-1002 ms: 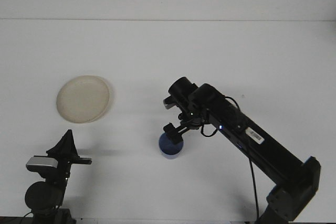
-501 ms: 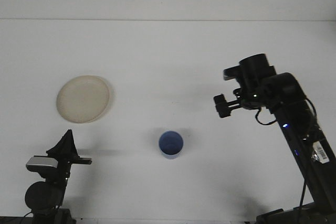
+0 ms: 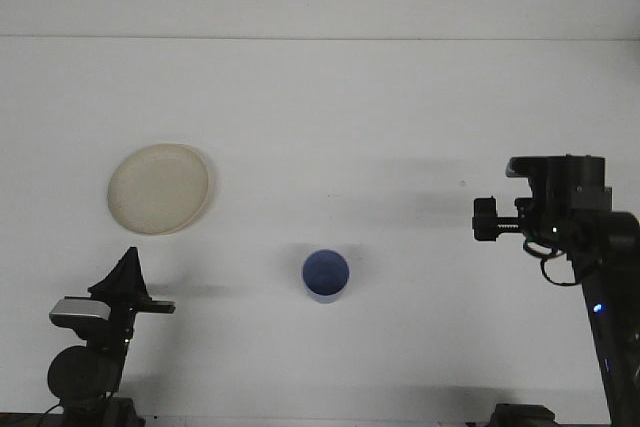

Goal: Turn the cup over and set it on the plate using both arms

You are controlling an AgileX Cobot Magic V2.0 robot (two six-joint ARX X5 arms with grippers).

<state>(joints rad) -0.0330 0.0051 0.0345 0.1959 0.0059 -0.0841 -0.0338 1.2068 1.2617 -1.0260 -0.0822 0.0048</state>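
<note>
A blue cup stands upright, mouth up, on the white table in the lower middle of the front view, with nothing touching it. The cream plate lies empty to the upper left of the cup. My right gripper hovers far to the right of the cup, pointing mostly down, with nothing in it. My left gripper rests at the lower left, below the plate, pointing away from me with its fingers together and holding nothing.
The table's far edge meets the wall along a line across the top. The right arm's dark links rise along the right border. The left arm's base sits at the bottom left corner.
The right gripper left the cup standing upright and swung away to the right, from beside the cup to the far right side. The left arm has not moved.
</note>
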